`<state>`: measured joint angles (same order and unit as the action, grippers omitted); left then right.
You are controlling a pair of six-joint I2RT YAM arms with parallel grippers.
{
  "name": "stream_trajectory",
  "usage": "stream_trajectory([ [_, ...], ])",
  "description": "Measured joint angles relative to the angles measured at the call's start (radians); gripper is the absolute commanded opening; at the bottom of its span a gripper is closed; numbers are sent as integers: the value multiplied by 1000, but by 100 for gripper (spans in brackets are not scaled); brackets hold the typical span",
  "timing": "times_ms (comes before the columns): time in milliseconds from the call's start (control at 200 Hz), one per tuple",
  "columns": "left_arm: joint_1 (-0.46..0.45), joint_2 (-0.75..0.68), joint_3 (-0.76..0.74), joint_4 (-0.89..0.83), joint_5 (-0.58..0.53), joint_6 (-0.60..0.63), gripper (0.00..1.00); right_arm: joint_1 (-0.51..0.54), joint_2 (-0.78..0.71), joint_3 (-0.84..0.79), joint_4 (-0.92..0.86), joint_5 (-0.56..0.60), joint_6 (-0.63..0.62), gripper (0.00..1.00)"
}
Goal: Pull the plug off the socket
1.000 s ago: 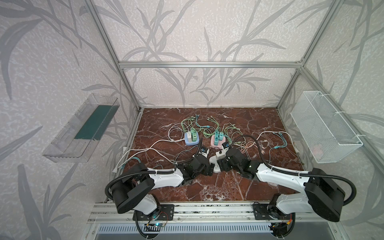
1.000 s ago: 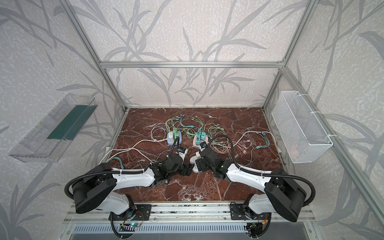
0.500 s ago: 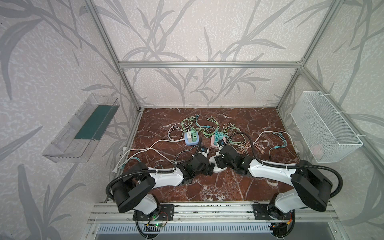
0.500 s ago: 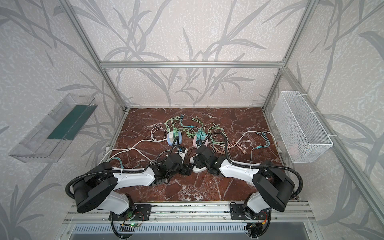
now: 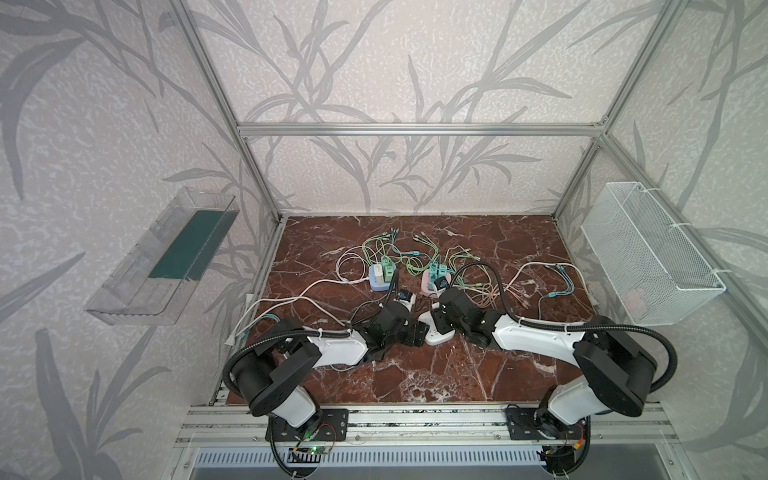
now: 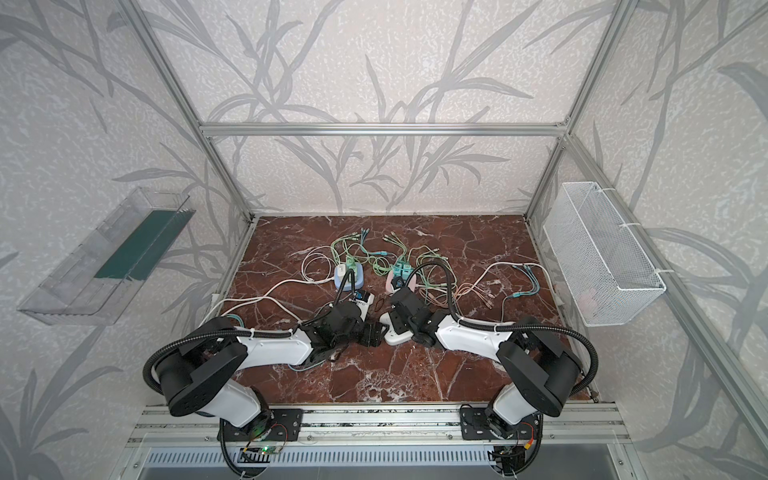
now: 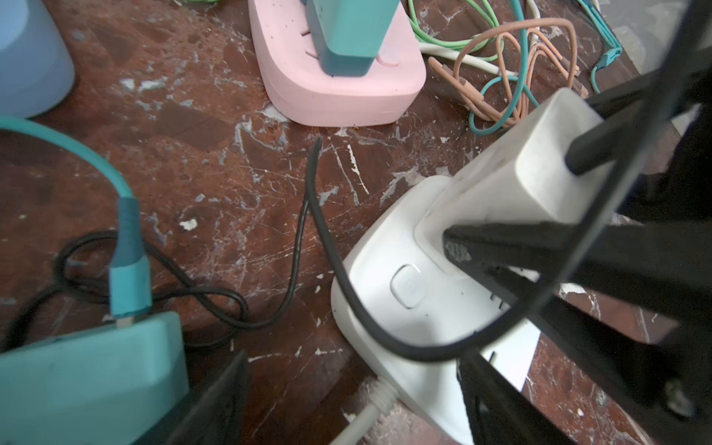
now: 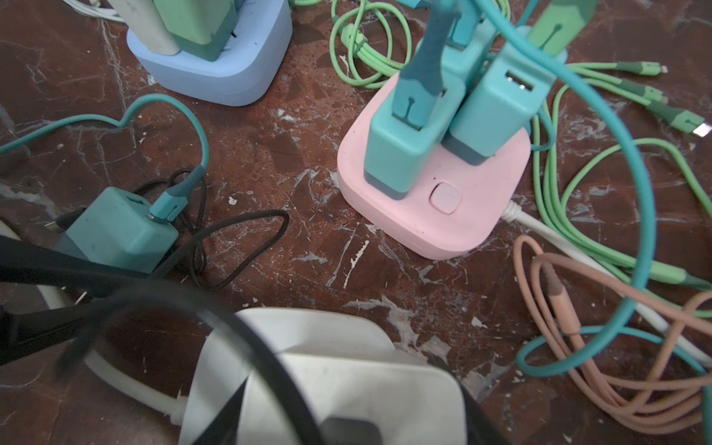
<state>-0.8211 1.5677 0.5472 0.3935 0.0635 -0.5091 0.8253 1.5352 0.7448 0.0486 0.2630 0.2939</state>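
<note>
We see white socket (image 5: 437, 334) at front centre of marble table (image 5: 415, 374), with white plug (image 7: 512, 181) seated in its top. Right gripper (image 7: 514, 204) reaches over, one finger on each side of plug (contact looks likely, but we cannot tell whether grip has closed). Left gripper (image 5: 417, 333) sits low beside socket, fingers wide apart, holding nothing. Loose teal charger (image 7: 88, 377) lies by its finger. Pink socket (image 8: 435, 200) stands farther back.

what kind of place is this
Probably a robot lab test cell: a silver aluminium frame boxes in a red-brown marble-look tabletop, with two white-and-black robot arms bolted to a front rail.
</note>
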Motion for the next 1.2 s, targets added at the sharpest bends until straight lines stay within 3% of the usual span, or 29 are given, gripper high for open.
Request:
stream_trajectory([
  [535, 20, 65, 64, -24, 77, -26, 78, -5, -3, -16, 31, -9, 10, 38],
  [1200, 24, 117, 188, -172, 137, -4, 69, -6, -41, -30, -1, -3, 52, 33],
])
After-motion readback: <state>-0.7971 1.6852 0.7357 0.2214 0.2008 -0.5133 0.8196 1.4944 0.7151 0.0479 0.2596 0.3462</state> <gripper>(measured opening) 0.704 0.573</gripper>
